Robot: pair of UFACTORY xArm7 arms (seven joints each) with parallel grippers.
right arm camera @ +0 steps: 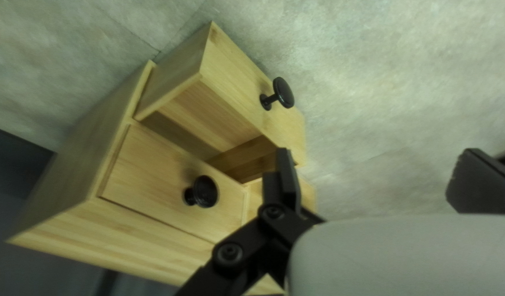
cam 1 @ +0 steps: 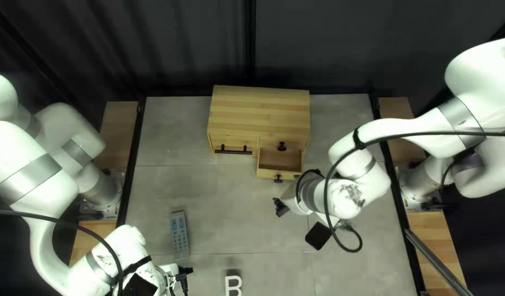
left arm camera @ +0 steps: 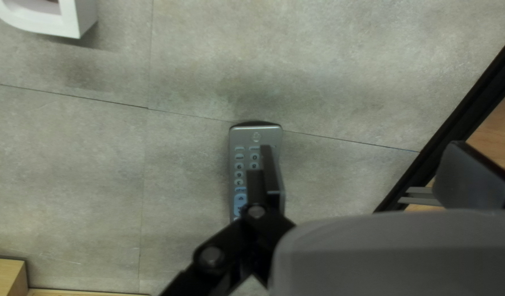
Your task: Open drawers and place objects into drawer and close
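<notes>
Left wrist view: remote [left arm camera: 238, 170], seemingly grey.

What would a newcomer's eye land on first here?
Likely the wooden cabinet, upper middle of the top left view, its lower drawer pulled out. Then the white left arm and right arm reaching in from either side, and the grey remote toward that view's left.

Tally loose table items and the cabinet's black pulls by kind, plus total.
Remote: 1
White letter: 1
Round knobs: 2, one on the closed drawer, one on the open drawer
Bar handle: 1
Total: 5
</notes>
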